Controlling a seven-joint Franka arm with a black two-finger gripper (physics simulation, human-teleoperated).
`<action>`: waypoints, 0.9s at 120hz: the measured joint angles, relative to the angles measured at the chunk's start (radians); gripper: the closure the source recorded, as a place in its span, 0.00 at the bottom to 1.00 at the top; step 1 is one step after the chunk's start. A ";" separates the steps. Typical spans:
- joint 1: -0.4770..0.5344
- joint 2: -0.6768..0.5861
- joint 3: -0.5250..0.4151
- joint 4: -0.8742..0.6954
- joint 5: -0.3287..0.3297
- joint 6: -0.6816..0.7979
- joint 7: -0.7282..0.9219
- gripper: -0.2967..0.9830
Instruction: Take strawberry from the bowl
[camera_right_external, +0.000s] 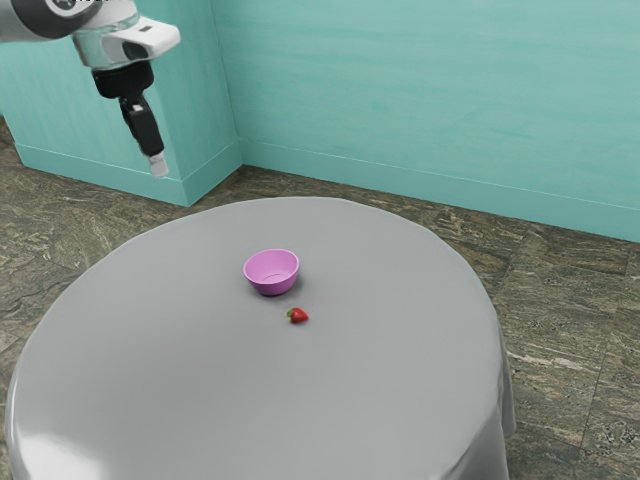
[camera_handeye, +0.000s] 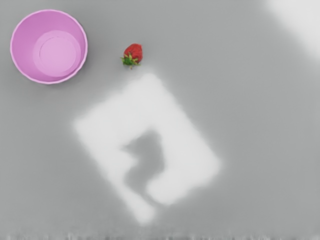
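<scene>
Ext. view, upper left: 1 gripper (camera_right_external: 158, 163); cannot tell aperture or any hold. On gray tablecloth (camera_right_external: 400, 330), outside pink bowl (camera_right_external: 272, 285), near but apart: 1 red strawberry (camera_right_external: 299, 315), w/ green cap.

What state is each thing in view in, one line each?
Pink round bowl: upright, empty.
Whole red strawberry with green leaves: lying on its side, outside the bowl.
Round table: draped in grey cloth.
Black two-finger pincer: raised, away from bowl and strawberry.
</scene>
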 joint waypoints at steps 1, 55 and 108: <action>-0.001 -0.002 0.000 -0.003 -0.001 -0.004 -0.007 0.25; -0.009 -0.037 -0.011 -0.032 0.033 -0.081 -0.273 0.23; -0.010 -0.018 -0.012 -0.022 0.043 -0.089 -0.394 0.23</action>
